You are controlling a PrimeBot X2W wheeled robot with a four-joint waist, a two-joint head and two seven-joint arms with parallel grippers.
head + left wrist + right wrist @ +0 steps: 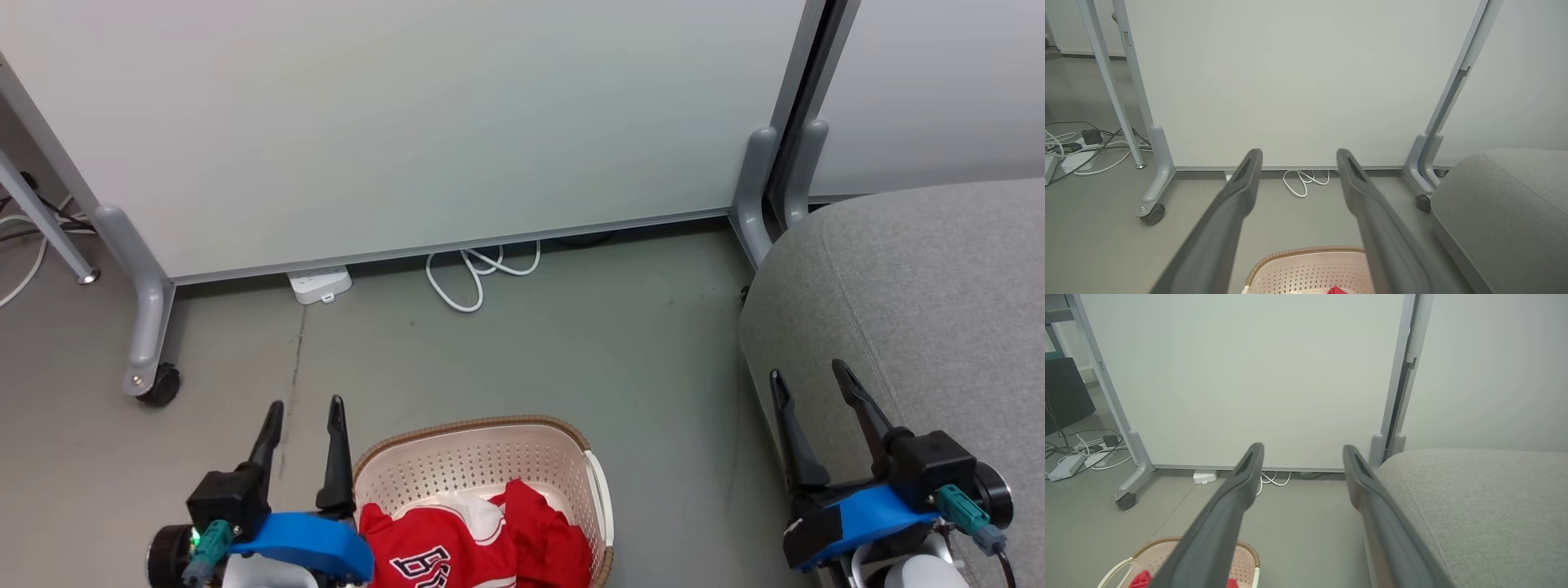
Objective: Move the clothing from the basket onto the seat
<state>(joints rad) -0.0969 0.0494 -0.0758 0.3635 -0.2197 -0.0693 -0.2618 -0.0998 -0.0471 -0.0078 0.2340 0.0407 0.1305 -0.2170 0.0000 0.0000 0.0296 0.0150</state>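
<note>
Grey, smooth floor (531, 351) runs back to a pale grey partition panel (408, 122) standing on metal feet. Red, white-trimmed sports clothing (539, 535) lies bunched in the near part of an oval, cream-white, perforated plastic basket (482, 426) with a brown woven-look rim. One piece is a jersey with black-and-white lettering on its front. The basket stands on the floor, well apart from the floor's far edge under the panel.

The left gripper (306, 403) hovers just beside the basket's left rim. Its two long dark fingers are spread apart and point toward the panel. The inner one is close to the rim, but contact cannot be judged.

The right gripper (807, 370) is well apart from the basket, across a strip of floor, with its fingers likewise spread. It is over the near left edge of a large rounded seat (939, 286) upholstered in grey woven fabric. The seat stands to the right of the basket, and its far side reaches the panel's right foot.

Along the floor's far edge lie a looped white cable (478, 273) and a white power strip (320, 283). A black castor (159, 385) carries the panel's left foot.
</note>
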